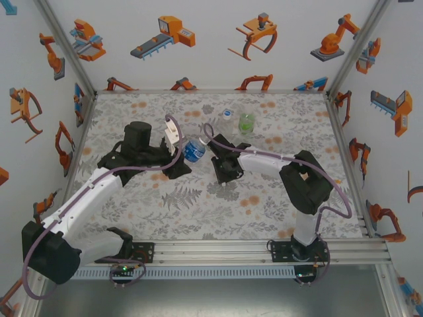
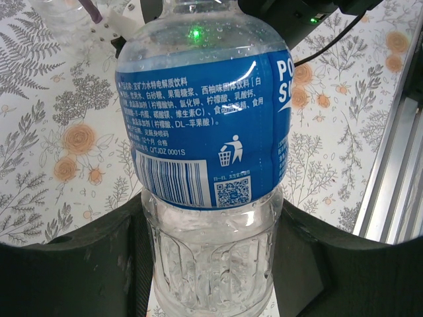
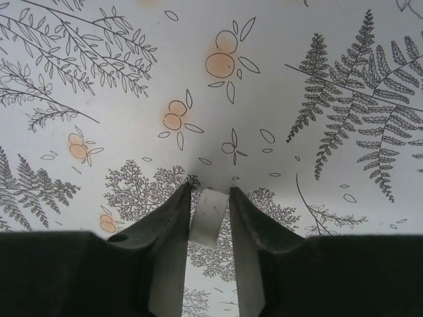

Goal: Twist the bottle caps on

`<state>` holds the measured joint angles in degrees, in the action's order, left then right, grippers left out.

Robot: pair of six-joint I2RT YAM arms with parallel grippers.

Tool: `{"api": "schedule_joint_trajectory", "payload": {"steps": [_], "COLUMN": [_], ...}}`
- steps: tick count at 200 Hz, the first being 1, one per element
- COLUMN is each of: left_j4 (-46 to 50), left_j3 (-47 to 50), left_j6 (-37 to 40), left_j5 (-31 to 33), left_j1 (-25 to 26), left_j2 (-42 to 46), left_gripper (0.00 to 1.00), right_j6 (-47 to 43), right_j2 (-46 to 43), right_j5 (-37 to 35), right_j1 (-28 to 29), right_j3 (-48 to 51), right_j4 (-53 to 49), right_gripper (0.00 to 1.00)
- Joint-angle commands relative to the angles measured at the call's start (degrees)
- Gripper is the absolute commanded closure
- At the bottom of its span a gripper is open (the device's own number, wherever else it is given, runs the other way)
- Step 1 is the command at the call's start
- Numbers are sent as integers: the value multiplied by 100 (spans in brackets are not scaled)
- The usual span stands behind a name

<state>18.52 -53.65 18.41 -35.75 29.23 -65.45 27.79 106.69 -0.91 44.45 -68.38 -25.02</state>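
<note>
Now my right gripper (image 3: 210, 193) pinches a cap (image 3: 208, 223) edge-on, and the bottle (image 2: 198, 119), clamped in my left gripper (image 2: 211, 211), sits just left of that cap.

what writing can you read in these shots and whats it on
"PO" over "S": big white letters on the bottle's blue label, cut off at its edge
"Q/TJDZ 0001S": same label, above the barcode
Chinese small print on that label: too fine to quote
QR code and bin sign: no words
</note>
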Motion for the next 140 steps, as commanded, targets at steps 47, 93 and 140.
{"api": "schedule_joint_trajectory", "payload": {"steps": [47,93,140], "left_j4": [71,72,90], "left_j3": [-233,-227,-249], "left_j6": [-31,-31,-27], "left_j5": [-51,-52,-55], "left_j1": [47,55,57], "left_j2": [-55,-64,-98], "left_gripper": [73,73,73], "right_j6": [418,1319,1009], "right_j2": [-174,-457,-1187], "right_j5": [1029,2291,1372], "right_j1": [-125,-943,-1527], "right_j3": [203,1576,2057], "right_j4": [626,2636,1744], "right_gripper": [77,74,59]}}
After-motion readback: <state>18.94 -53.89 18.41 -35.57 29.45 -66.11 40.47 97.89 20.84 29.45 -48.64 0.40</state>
